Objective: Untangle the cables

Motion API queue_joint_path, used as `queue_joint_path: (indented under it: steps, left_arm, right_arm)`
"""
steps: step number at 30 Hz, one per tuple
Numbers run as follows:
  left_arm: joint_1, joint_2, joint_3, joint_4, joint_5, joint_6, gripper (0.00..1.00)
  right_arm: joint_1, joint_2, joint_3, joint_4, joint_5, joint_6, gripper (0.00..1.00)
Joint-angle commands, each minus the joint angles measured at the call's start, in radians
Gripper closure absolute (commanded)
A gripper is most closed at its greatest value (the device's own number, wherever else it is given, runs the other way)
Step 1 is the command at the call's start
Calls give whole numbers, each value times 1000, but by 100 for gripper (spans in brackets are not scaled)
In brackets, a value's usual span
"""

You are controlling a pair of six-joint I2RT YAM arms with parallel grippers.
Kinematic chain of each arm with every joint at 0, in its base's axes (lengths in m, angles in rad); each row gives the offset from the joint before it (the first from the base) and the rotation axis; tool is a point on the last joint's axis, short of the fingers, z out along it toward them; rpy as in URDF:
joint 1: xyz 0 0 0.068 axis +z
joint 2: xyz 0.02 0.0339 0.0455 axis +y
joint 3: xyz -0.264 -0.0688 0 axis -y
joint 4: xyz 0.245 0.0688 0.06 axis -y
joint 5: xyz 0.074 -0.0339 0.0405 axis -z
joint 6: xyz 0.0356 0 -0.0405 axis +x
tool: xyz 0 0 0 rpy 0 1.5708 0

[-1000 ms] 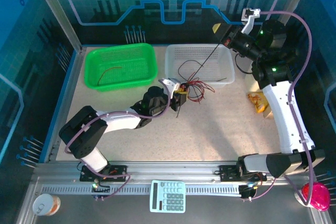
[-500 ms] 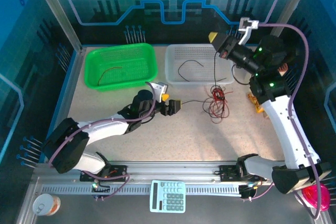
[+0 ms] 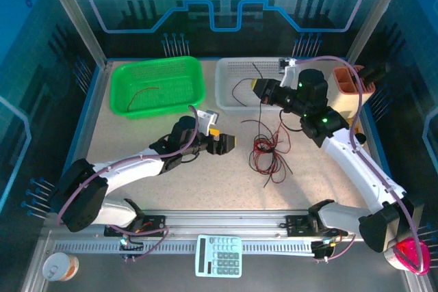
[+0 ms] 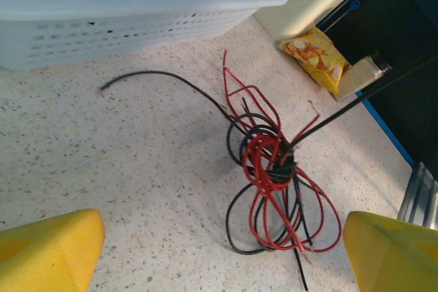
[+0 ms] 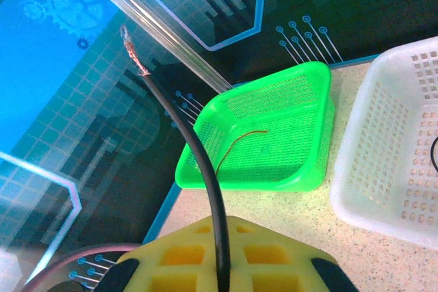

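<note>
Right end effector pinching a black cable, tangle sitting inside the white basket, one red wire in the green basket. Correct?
No. The tangle lies on the table in front of the white basket, not inside it, as the top external view shows. The right end effector does pinch a black cable, and one red wire is in the green basket.
</note>
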Motion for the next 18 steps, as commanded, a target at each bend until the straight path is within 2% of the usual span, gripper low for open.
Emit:
queue_joint_path:
  steps: [1,9,18]
  left_arm:
    - [-14,36,2,-14,44,-22,8]
    - [-48,187,60,28,61,-33,10]
    - [-69,349,160,84,128,-31,15]
  right_arm:
    - [18,8,23,24,39,-35,100]
    - [44,1,11,23,46,-31,100]
    - [52,-23,17,18,22,-18,100]
